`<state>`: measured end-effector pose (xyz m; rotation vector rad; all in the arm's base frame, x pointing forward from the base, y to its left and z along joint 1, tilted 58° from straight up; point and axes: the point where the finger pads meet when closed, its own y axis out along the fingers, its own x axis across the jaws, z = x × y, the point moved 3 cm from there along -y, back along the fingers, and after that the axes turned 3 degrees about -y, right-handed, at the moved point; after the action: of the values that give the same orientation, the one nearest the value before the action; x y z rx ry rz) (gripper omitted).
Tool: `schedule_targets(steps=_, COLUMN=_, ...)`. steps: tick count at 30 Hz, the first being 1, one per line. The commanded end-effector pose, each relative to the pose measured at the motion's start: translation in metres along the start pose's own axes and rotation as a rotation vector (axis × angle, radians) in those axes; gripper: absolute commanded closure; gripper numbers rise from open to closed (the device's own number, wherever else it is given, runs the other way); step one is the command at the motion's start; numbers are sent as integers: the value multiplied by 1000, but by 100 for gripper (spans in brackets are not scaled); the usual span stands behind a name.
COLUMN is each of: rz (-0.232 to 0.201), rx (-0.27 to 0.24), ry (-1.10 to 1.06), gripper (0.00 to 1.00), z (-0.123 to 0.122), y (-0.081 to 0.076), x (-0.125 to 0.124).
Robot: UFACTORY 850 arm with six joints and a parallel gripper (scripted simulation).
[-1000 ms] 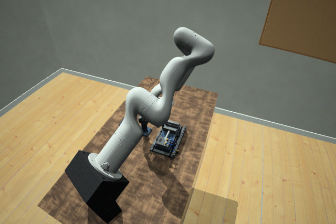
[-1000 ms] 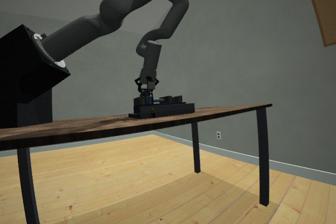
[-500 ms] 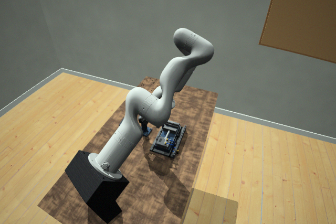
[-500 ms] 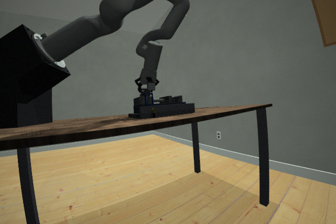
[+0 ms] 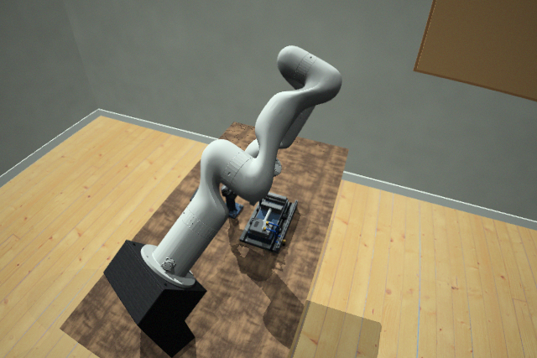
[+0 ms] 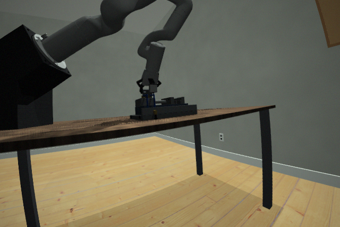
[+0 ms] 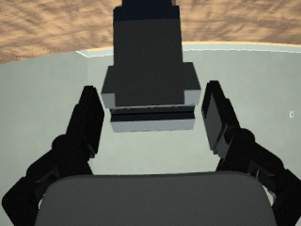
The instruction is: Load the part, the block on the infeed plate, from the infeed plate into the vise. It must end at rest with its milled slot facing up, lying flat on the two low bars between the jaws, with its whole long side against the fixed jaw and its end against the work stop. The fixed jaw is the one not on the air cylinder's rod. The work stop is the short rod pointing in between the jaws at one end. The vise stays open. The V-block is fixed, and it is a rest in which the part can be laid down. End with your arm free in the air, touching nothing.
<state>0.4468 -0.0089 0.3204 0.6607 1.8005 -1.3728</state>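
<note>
The part point(image 7: 150, 119), a pale block with a dark slot along its near face, sits at the middle of the wrist view on a dark stepped fixture point(image 7: 149, 56) that runs up to the top edge of the frame. The pincer point(image 7: 150, 120) straddles it with fingers spread wide, a gap on each side, gripping nothing. In the exterior view the pincer point(image 6: 148, 86) hangs just above the left end of the vise point(image 6: 167, 110) at mid-frame. In the top view the vise point(image 5: 269, 221) lies at the centre on the brown worktop point(image 5: 303, 180), with the arm's black pedestal point(image 5: 130, 288) at lower left.
</note>
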Motion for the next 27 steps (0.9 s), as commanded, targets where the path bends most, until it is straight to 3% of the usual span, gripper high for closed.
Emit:
schedule_targets(steps=1, rz=0, rx=-4, ry=0, gripper=11, z=0, y=0, x=0)
schedule_targets(steps=27, rz=0, rx=-13, ry=0, gripper=11, z=0, y=0, x=0)
